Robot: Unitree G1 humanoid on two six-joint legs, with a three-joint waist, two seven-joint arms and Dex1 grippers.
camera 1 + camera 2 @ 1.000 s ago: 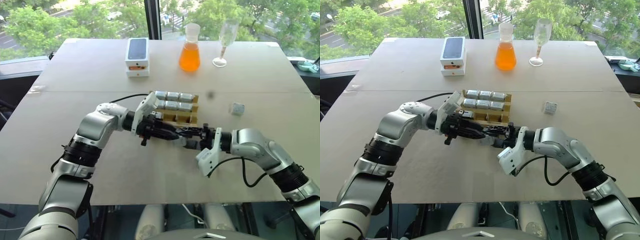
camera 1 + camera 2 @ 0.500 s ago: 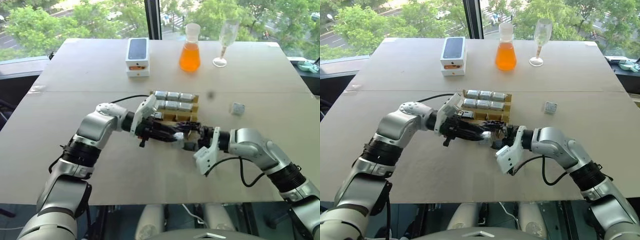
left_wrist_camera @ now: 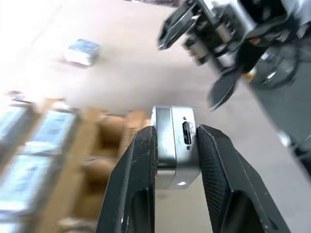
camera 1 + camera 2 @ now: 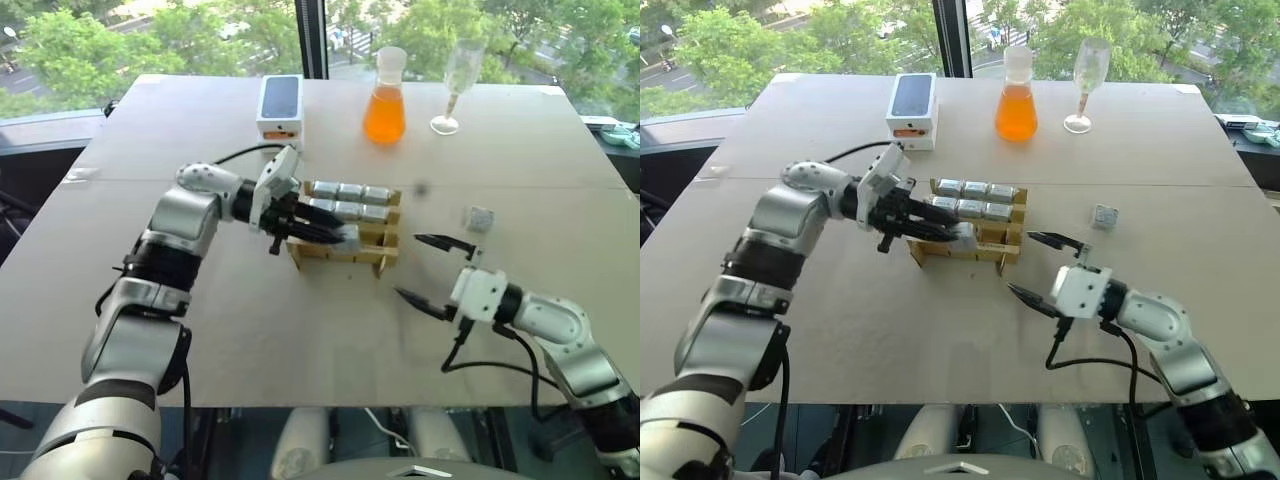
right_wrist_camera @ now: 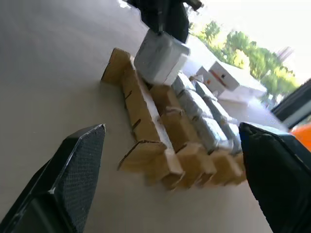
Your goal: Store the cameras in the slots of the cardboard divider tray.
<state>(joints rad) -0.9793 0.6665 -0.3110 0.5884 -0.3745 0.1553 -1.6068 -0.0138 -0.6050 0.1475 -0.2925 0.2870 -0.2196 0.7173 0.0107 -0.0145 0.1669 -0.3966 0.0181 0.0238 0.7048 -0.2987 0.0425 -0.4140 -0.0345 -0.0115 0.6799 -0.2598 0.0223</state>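
The tan cardboard divider tray (image 4: 352, 256) stands mid-table with its two far rows filled by silver-grey cameras (image 4: 349, 193). My left gripper (image 4: 338, 237) is shut on another camera (image 3: 175, 144) and holds it just above the middle of the tray's near row. One loose camera (image 4: 480, 217) lies on the table to the right of the tray. My right gripper (image 4: 428, 270) hovers right of the tray's front, open wide with nothing between its fingers (image 5: 65, 182). The right wrist view looks along the tray (image 5: 146, 121) towards the held camera (image 5: 160, 58).
A white phone box (image 4: 279, 105) with a black top stands behind the tray on the left. An orange flask (image 4: 384, 95) and a wine glass (image 4: 452, 85) stand at the back. The table's near edge runs below both arms.
The grippers met in front of the tray on one camera. The right one opened, let go and drew back to the right. The left one carried the camera up over the tray's near row.
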